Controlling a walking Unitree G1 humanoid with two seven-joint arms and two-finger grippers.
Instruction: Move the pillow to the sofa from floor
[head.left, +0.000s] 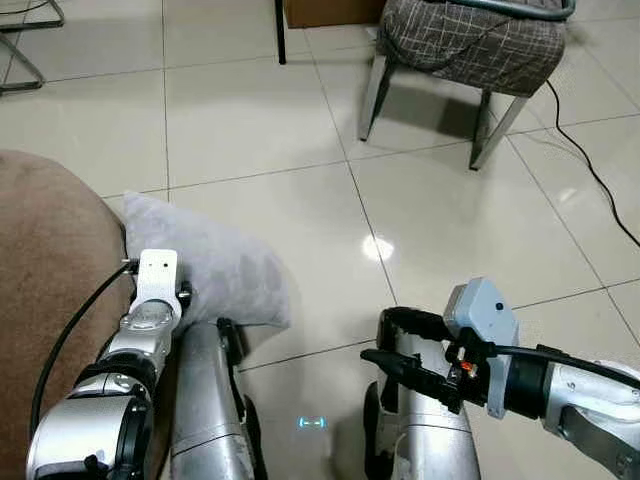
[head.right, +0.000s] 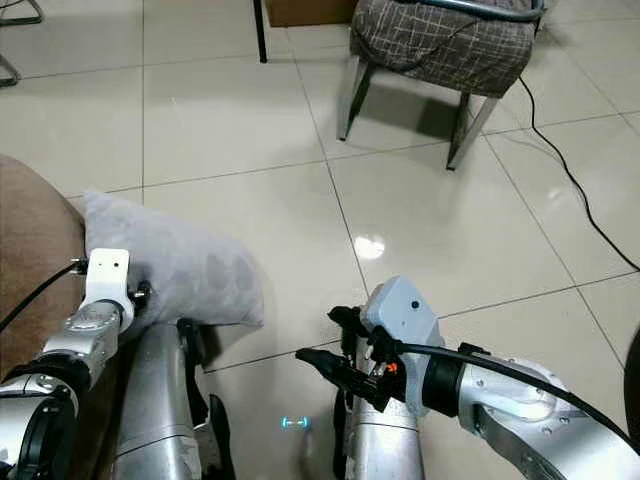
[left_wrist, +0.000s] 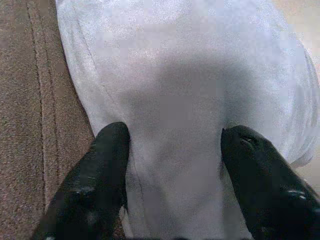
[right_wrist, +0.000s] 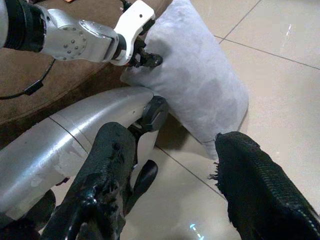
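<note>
Along the left edge of the head view bulges the brown sofa (head.left: 45, 260), its plush arm rounding down toward the tiled floor (head.left: 430, 230). Just right of it, at left centre, the grey pillow (head.left: 215, 265) leans against the sofa's side with its lower corner on the floor, so it is not yet up on the seat. The left pincer (left_wrist: 172, 150) has its two black fingers (left_wrist: 107, 150) set wide apart over the pillow's near edge, pressing into the cloth on either side of a fold; it looks to have a pinch of the fabric, though not a deep one.

By its creases and sag the pillow is likely light, soft and loosely filled. It will probably flop and fold around any hold and drag against the sofa's nap. A grip on a thick bunch of cloth and filling near the upper edge or a corner should hold better than a thin pinch of cover, which could slip free on the lift.

At lower right the right pincer (right_wrist: 165, 170) hangs above the floor beside the robot's silver legs (head.left: 205, 400), fingers spread wide and empty, apart from the pillow. In the upper right stands a chair (head.left: 470, 45) with a checked cushion, and a black cable (head.left: 590, 170) trails across the tiles.
</note>
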